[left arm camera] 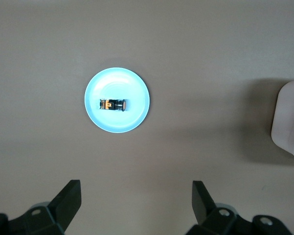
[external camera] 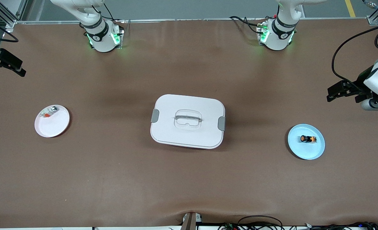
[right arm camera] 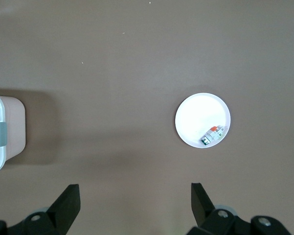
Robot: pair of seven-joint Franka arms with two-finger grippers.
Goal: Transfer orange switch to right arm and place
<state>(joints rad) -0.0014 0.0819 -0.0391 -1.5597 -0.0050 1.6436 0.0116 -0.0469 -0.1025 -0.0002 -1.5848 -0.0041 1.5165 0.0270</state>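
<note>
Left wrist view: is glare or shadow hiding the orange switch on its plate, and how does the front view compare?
Left wrist view: the round light-blue plate glows bright, but the small black-and-orange switch stays sharp and unshadowed, with the open left gripper dark in the foreground. Front view: even light, the switch tiny but distinct, soft shadow around the white lidded box.

Your front view looks down on the whole desk [external camera: 189,179]; both wrist views look straight down from high, sharing the white box [external camera: 187,121].
</note>
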